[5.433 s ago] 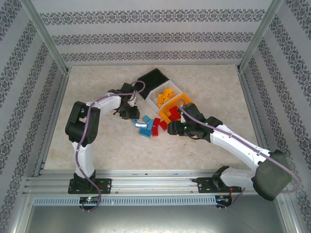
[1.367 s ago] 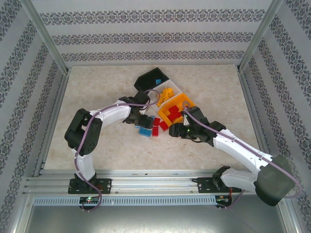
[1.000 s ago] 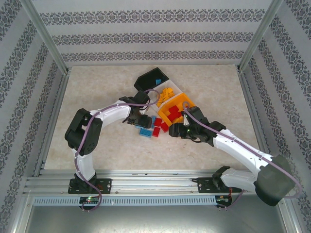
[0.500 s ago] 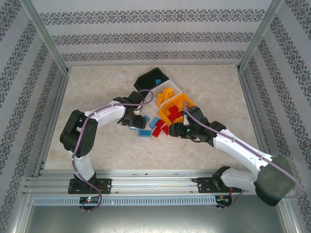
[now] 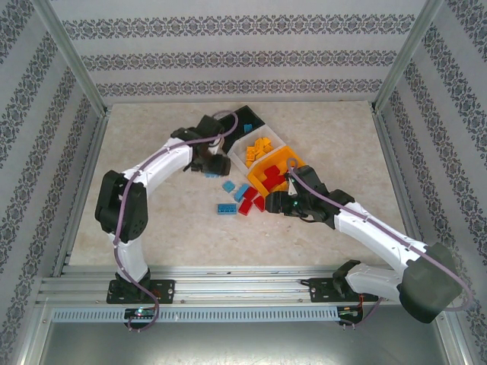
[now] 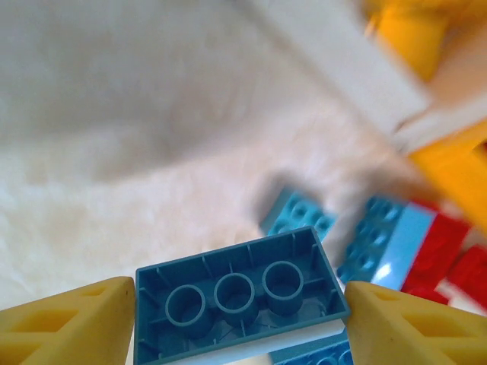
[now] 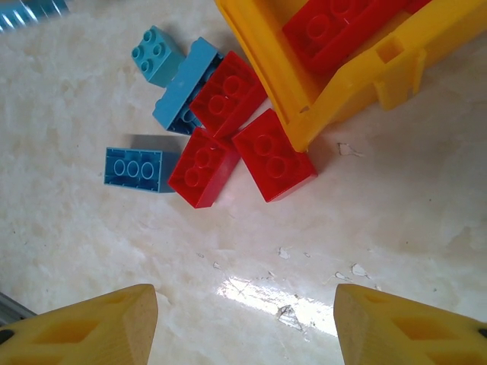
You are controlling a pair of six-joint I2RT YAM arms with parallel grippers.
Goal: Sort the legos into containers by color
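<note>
Left end effector (image 6: 242,319) gripped blue brick (image 6: 236,289), likely for black bin (image 5: 253,116) beyond. Right end effector (image 7: 247,323) hung apart, empty, over red bricks (image 7: 274,156).

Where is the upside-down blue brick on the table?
In the right wrist view's left part, the upside-down blue brick lies just left of a red brick.

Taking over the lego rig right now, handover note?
Left jaws: shut on a blue brick, held above the table near the white bin.
Right jaws: open, empty, over the table.
Done: orange-yellow bricks in the white bin, some red bricks in the orange bin.
Left: three loose red bricks and three loose blue bricks on the table; blue presumably goes in the black bin.
</note>
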